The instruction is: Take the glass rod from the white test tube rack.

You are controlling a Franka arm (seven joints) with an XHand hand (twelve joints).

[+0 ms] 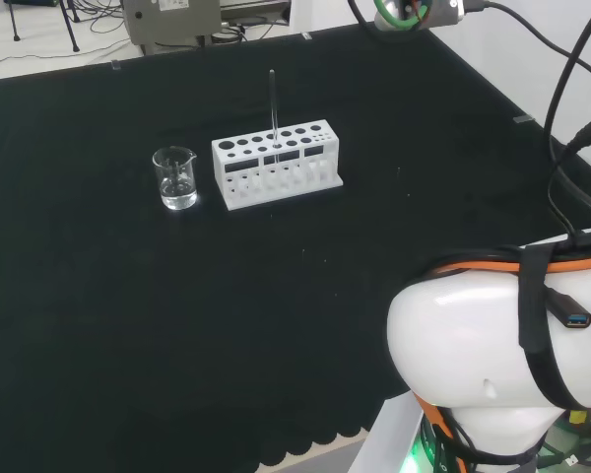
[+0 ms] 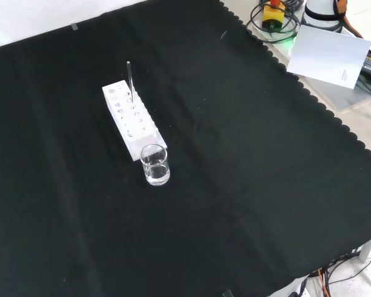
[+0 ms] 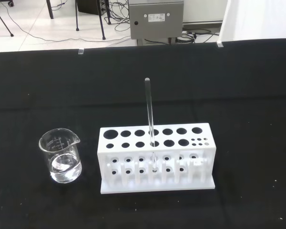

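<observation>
A white test tube rack [image 1: 278, 164] [image 2: 133, 119] [image 3: 155, 157] stands on the black cloth. A thin clear glass rod [image 1: 273, 106] [image 2: 129, 76] [image 3: 149, 114] stands upright in one of the rack's front-row holes, near the middle, reaching well above the rack's top. Nothing touches the rod or the rack.
A small clear glass beaker [image 1: 176, 178] [image 2: 155, 164] [image 3: 61, 155] with a little clear liquid stands just beside one end of the rack, to its left in the head view. The arm's white links [image 1: 502, 345] stand at the head view's lower right. Cables and a white sheet [image 2: 326, 54] lie off the cloth.
</observation>
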